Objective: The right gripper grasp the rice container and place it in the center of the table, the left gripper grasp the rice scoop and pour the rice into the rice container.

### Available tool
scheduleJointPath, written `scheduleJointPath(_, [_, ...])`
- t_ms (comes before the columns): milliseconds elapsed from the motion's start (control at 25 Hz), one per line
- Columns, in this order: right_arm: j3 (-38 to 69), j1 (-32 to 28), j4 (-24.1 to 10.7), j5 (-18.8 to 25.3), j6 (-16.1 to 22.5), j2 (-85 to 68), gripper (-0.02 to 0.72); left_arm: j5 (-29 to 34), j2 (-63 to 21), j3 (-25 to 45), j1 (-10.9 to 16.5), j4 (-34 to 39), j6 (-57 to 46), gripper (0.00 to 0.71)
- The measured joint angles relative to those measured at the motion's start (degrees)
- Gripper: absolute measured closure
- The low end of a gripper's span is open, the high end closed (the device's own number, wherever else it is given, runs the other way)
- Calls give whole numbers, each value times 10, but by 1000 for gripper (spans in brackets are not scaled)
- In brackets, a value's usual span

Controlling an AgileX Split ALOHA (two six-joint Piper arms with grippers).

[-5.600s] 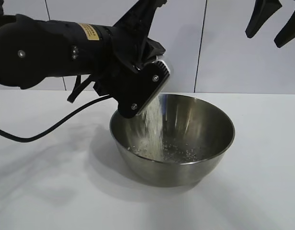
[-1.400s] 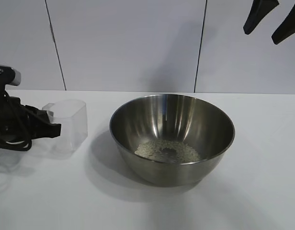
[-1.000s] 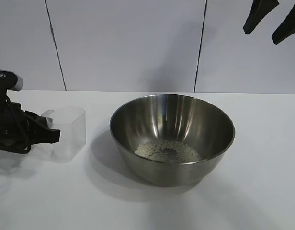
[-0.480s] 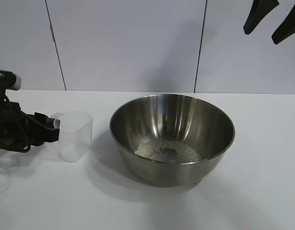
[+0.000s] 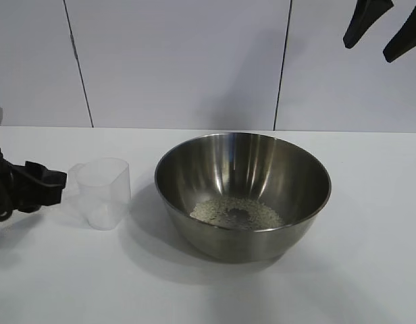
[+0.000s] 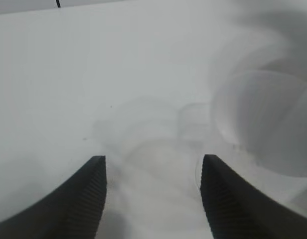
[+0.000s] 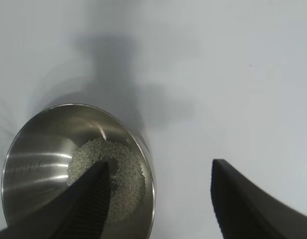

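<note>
The rice container point(image 5: 242, 196), a shiny steel bowl, stands mid-table with a thin heap of rice point(image 5: 236, 212) in its bottom. Left of it the rice scoop point(image 5: 103, 192), a clear plastic cup, stands upright and looks empty. My left gripper point(image 5: 59, 183) is low at the far left, open, a short gap from the scoop's handle. In the left wrist view my left gripper point(image 6: 153, 158) holds nothing and the scoop point(image 6: 265, 127) is a blur ahead. My right gripper point(image 5: 369, 52) hangs open high at the back right. From above, my right gripper point(image 7: 159, 163) sees the container point(image 7: 24, 164) and rice point(image 7: 126, 174).
The white table point(image 5: 356, 270) runs wide around the bowl. A white panelled wall point(image 5: 181, 61) closes the back. The left arm's black gripper is at the left edge.
My left gripper opened and let go of the scoop, then drew back to the left. The scoop now stands free on the table. The right gripper and the bowl have not moved.
</note>
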Motion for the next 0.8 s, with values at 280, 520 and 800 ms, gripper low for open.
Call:
scheduleJointPath(280, [0, 0, 0, 2, 0, 0, 295, 300, -176, -62, 17, 5, -126, 295])
scheduleJointPath(520, [0, 0, 0, 6, 0, 0, 295, 659, -229, -268, -12, 12, -166, 295])
scheduleJointPath(800, [0, 0, 18, 33, -5, 0, 295, 883, -161, -474, -52, -144, -18, 293])
